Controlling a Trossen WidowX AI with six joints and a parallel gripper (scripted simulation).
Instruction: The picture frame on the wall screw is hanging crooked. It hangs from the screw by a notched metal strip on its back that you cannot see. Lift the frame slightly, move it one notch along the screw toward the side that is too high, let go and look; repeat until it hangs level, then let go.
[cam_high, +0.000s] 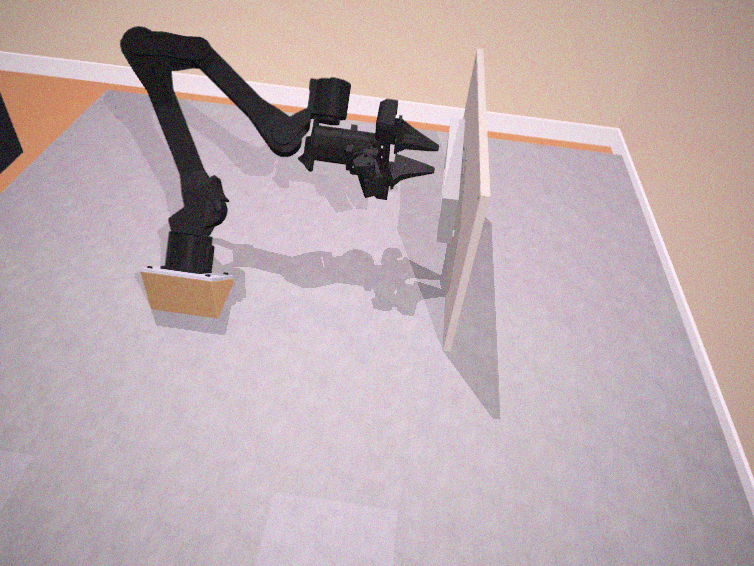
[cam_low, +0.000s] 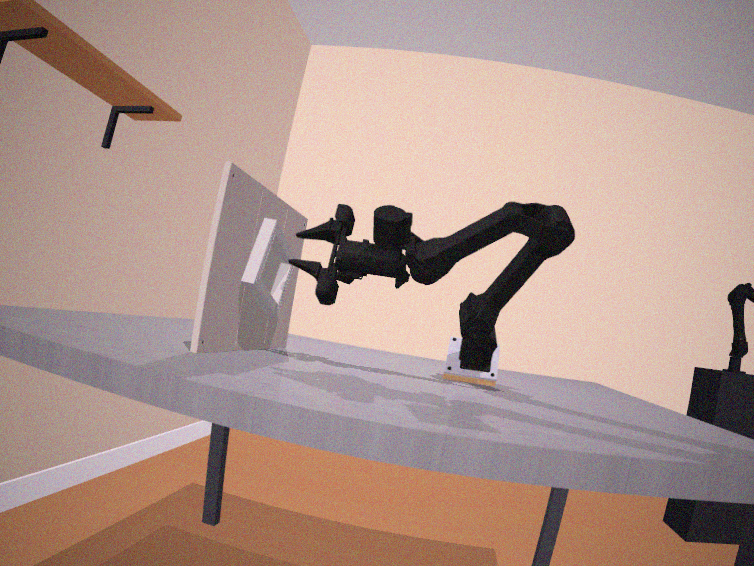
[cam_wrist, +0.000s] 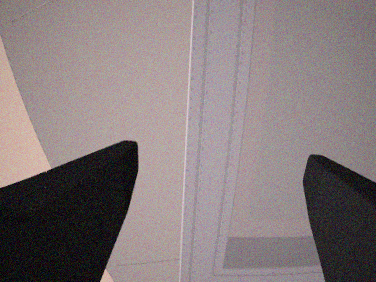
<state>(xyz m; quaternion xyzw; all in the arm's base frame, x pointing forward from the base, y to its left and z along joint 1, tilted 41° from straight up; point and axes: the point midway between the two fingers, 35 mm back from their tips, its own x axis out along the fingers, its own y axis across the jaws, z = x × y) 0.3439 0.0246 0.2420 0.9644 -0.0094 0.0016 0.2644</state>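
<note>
The pale picture frame (cam_high: 446, 216) (cam_low: 260, 251) (cam_wrist: 215, 75) hangs in front of the upright board (cam_high: 485, 146) (cam_low: 216, 292). In the exterior view it is tilted against the board's edges, its near side higher than its far side. My gripper (cam_high: 435, 158) (cam_low: 293, 247) (cam_wrist: 223, 163) is open and holds nothing. Its fingers point at the frame, one above the other in the top and exterior views, with the tips just short of it. In the wrist view one long frame bar runs through the space between them. The screw and notched strip are hidden.
The board stands on the grey table (cam_high: 341, 426) (cam_low: 365, 420). The arm's base block (cam_high: 185, 294) is well back from the board. A wooden shelf (cam_low: 91, 70) is on the wall behind. A second small dark arm (cam_low: 737, 322) stands far right in the exterior view.
</note>
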